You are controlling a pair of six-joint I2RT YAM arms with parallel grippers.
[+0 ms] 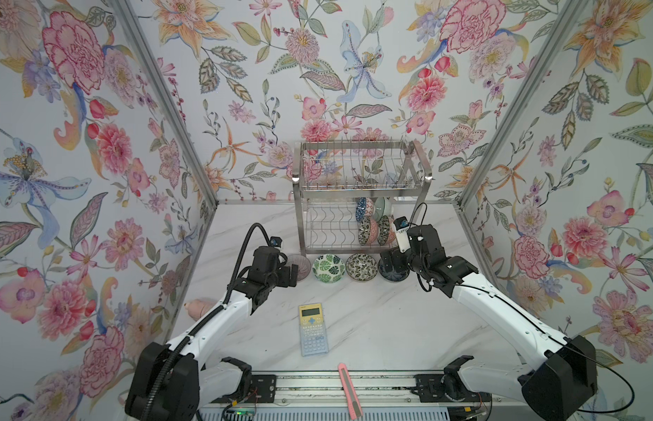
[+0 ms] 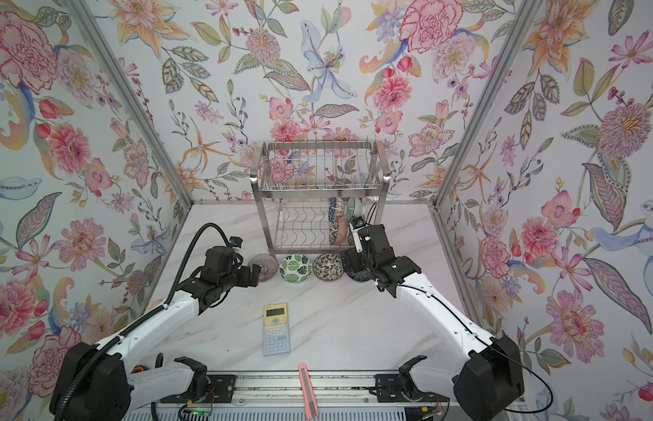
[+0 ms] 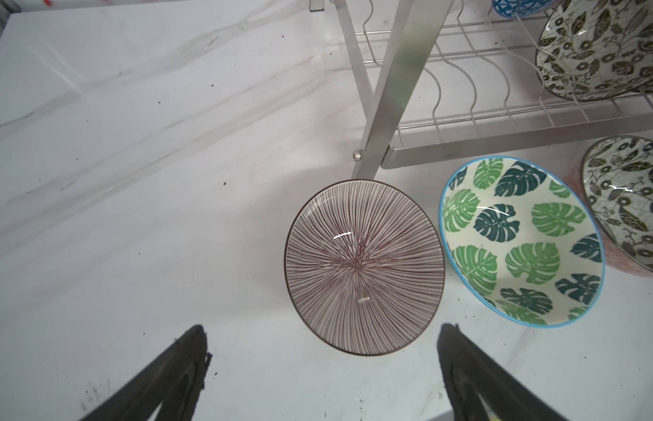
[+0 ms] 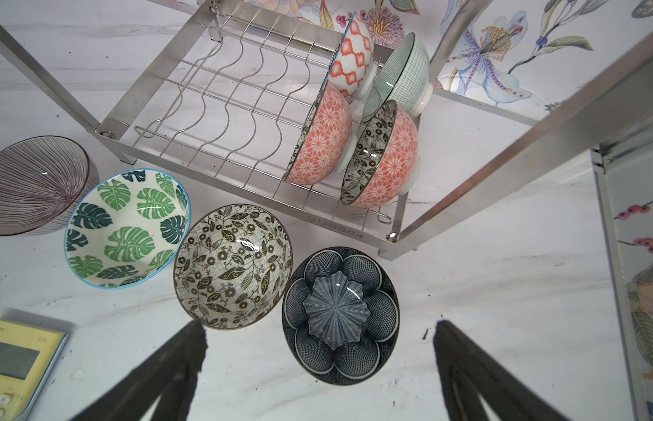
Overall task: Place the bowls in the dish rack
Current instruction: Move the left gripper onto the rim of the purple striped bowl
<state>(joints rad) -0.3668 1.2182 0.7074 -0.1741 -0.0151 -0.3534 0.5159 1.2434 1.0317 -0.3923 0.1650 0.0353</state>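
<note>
Marble tabletop is carrying a row of four bowls just in front of the dish rack. From left to right in both top views we are seeing the striped bowl, the green leaf bowl, the black-white floral bowl and the dark blue bowl, each sitting on its foot with its mouth pointing up. We are carrying nothing: the left gripper and the right gripper are both standing spread wide and empty. We are hovering the right gripper over the dark blue bowl at the row's right end, and in the right wrist view that bowl is lying just ahead of the fingertips, roughly centred in the gap. The left gripper is sitting just beside the striped bowl at the left end, which is lying ahead of its fingers but offset toward one of them. Each arm is therefore nearer its own end bowl, and we are judging the right one better lined up. Being round, the bowls are offering no long axis, only an upturned rim to pinch. The racked bowls are standing on edge at the right end of the lower tier, mouths facing the empty wavy wires, so we are expecting a lifted bowl to need tipping from mouth-up onto its edge.
</note>
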